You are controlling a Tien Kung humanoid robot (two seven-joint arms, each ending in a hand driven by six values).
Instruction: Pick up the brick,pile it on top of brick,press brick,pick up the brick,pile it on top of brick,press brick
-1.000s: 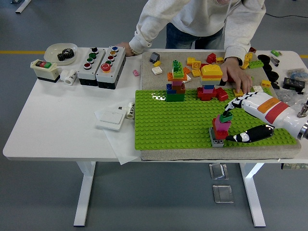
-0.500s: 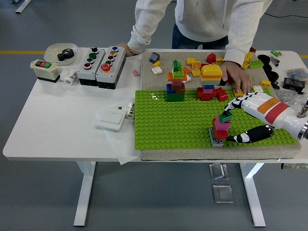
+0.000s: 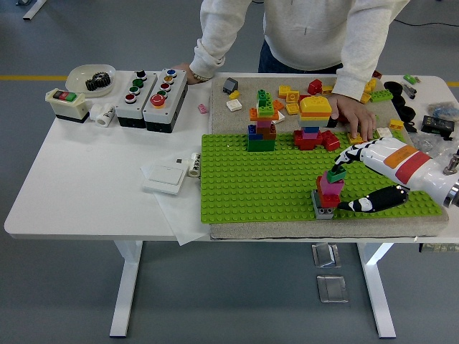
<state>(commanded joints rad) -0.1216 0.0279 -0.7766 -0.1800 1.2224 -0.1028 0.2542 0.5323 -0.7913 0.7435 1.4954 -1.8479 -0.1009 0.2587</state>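
Note:
A small brick stack [image 3: 328, 192] with a grey base, red and pink layers stands near the front right of the green baseplate [image 3: 265, 179]. A green brick [image 3: 337, 173] sits slightly tilted on its top. My right hand [image 3: 346, 189] reaches in from the right. Its fingertips [image 3: 343, 166] rest on the green brick, while the black thumb [image 3: 366, 203] stretches out low beside the stack's base without gripping. My left arm is out of view.
Two more brick stacks [image 3: 262, 127] [image 3: 314, 122] stand at the baseplate's back. A person's hand [image 3: 353, 116] rests among loose bricks [image 3: 290, 97] behind them; the other hand [image 3: 188, 70] is by the button boxes [image 3: 152, 99]. A white switch plate [image 3: 166, 174] lies left.
The person's body has shifted a little to the right behind the table. My right hand and the stack have not moved.

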